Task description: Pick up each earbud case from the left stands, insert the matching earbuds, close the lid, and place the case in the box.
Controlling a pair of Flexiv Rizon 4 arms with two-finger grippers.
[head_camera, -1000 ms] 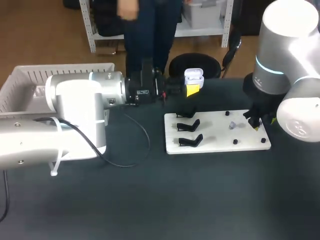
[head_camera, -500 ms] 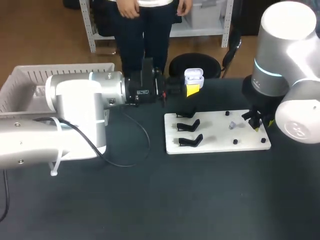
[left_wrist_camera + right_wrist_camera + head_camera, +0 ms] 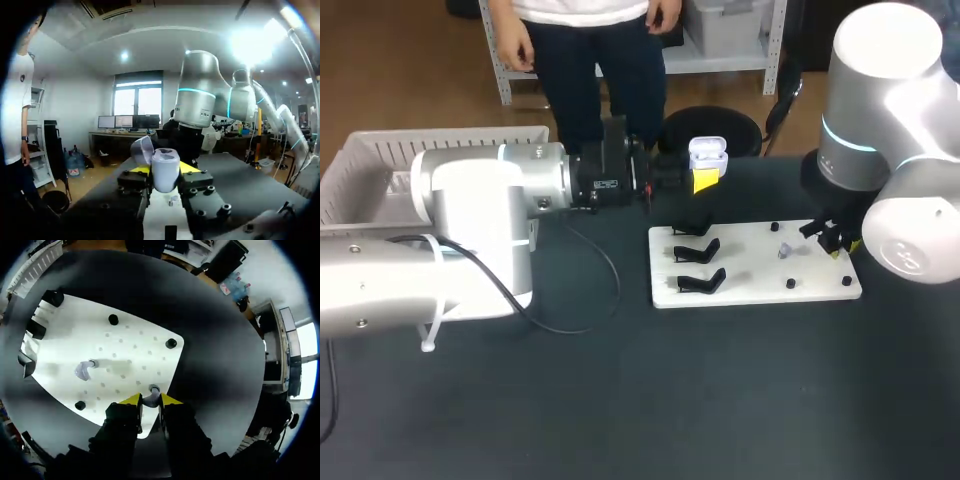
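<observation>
A white earbud case (image 3: 708,152) with its lid up is held above the table's far edge, my left gripper (image 3: 705,180) shut on it. In the left wrist view the case (image 3: 165,167) sits between the fingers, with the lid (image 3: 142,150) tilted back. My right gripper (image 3: 834,240) points down at the right end of the white board (image 3: 750,288). Its yellow tips (image 3: 150,400) press on a white earbud (image 3: 150,396) from both sides. A second earbud (image 3: 83,370) lies on the board (image 3: 130,337) ahead of that gripper, also seen from above (image 3: 783,250).
Three black stands (image 3: 698,252) line the board's left end, all without a case. Small black pegs (image 3: 113,319) dot the board. A white slatted box (image 3: 380,165) stands at the far left, partly behind my left arm. A black cable (image 3: 590,300) lies on the dark table.
My right gripper's fingers have come together around the earbud at the board's right end, and the arm has shifted slightly. The left arm and the case have stayed where they were.
</observation>
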